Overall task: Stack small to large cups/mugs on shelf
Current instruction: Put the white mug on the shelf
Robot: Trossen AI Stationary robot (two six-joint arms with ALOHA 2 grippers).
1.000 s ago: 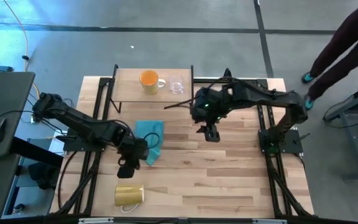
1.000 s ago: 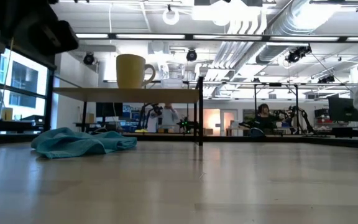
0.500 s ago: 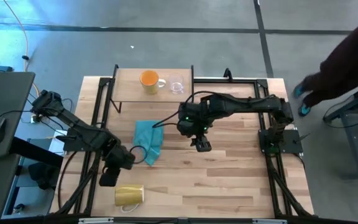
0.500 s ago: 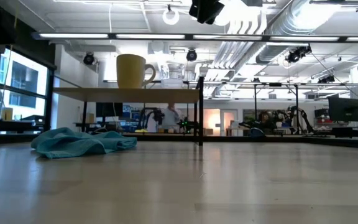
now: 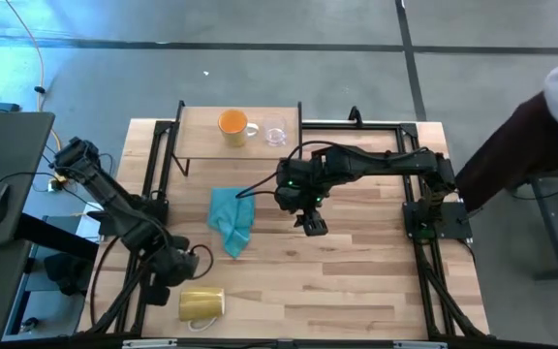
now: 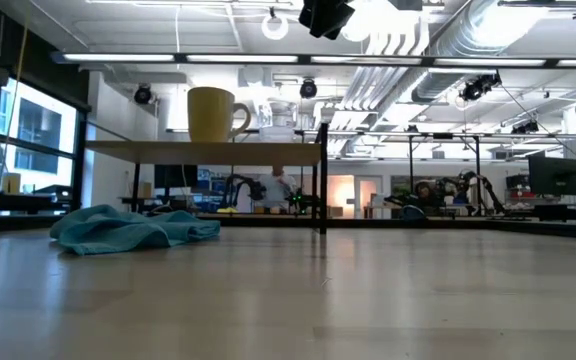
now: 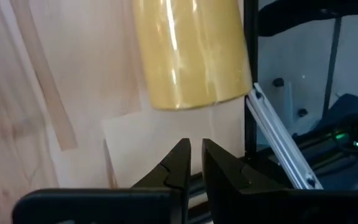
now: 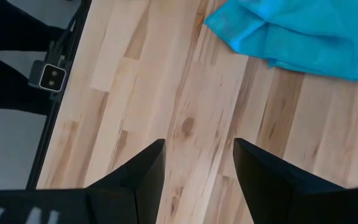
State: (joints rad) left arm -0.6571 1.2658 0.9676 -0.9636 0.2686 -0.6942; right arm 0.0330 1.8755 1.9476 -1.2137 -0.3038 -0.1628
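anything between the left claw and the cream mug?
Nothing. In the left wrist view only bare tabletop separates the shut left claw from the cream mug, which lies on its side.

Two dark, matte black jointed arms, thick-linked, trailing thin black cables. Small green light glowing on the right arm's wrist. Tapered black wedge-shaped fingers on the left; broader, blunt black fingers on the right.

I see orange mug upright on shelf, handle toward glass | clear glass cup upright just right of it, apart | cream mug on its side on the tabletop, near-left corner, handle toward the near edge
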